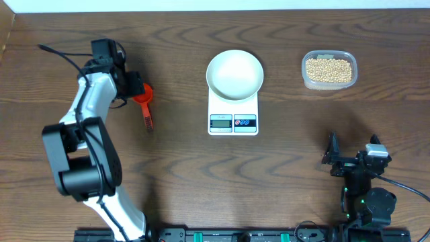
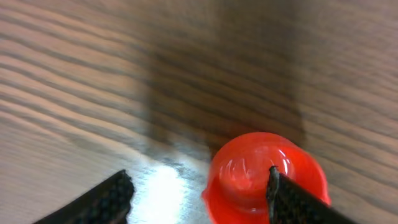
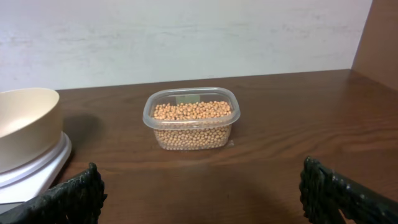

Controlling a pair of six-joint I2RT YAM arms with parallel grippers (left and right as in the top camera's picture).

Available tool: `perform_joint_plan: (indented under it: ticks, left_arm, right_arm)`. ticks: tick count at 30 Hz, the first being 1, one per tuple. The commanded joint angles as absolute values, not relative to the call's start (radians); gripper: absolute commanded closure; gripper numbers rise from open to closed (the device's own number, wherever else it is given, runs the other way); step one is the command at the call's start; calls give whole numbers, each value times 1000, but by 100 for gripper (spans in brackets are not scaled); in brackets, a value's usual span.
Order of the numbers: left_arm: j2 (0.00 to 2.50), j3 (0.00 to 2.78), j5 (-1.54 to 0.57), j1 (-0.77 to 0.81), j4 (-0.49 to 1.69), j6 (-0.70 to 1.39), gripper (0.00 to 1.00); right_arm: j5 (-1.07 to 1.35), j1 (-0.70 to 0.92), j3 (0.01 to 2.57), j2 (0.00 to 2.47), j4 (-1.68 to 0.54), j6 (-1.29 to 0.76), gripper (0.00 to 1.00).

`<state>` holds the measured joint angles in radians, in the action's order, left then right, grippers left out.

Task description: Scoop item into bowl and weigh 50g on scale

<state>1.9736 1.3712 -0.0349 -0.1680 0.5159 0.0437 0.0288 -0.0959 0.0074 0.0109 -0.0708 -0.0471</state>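
From above, a round white bowl [image 1: 234, 74] sits on top of a small white flat scale [image 1: 233, 115] in the middle of the brown wooden table [image 1: 175, 175]. The bowl has nothing in it. To the right, well apart from the scale, is a clear plastic tub [image 1: 328, 70] full of small round pale tan beans [image 1: 328, 69]. On the left, the left gripper [image 1: 136, 89] is down by the cup end of a red plastic scoop [image 1: 143, 96]. The scoop lies on the table with its handle pointing to the front.

From the left wrist, the picture is blurry. The two black fingers [image 2: 93, 202] are apart, with table and part of the red cup between them. The round red cup of the scoop is by the right-hand finger, and that finger's tip is in front of the cup. I cannot tell if it touches.

From the right wrist, the right gripper [image 3: 200, 168] is open wide and holds nothing. Past it stands the tub of beans. The bowl on the scale is at the left edge.
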Motion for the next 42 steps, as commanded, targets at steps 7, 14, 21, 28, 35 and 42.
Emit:
perform_joint_plan:
  ticks: [7, 14, 21, 28, 35, 42]
  left_arm:
    - [2051, 1383, -45, -167, 502, 45, 59]
    - [2047, 1384, -44, -167, 484, 128, 93]
    - [1963, 1386, -44, -167, 485, 262, 93]
    - [1750, 1386, -45, -167, 532, 522, 93]
    - [1566, 1386, -133, -166, 660, 694, 93]
    - [1543, 1383, -211, -145, 781, 837, 93]
  right_arm:
    - [25, -89, 6, 5, -75, -36, 1]
    - [25, -89, 6, 5, -75, -36, 1]
    - [25, -89, 6, 5, -75, -36, 1]
    - [25, -89, 6, 5, -75, -36, 1]
    - [25, -89, 6, 5, -75, -36, 1]
    - [27, -89, 6, 5, -72, -36, 1]
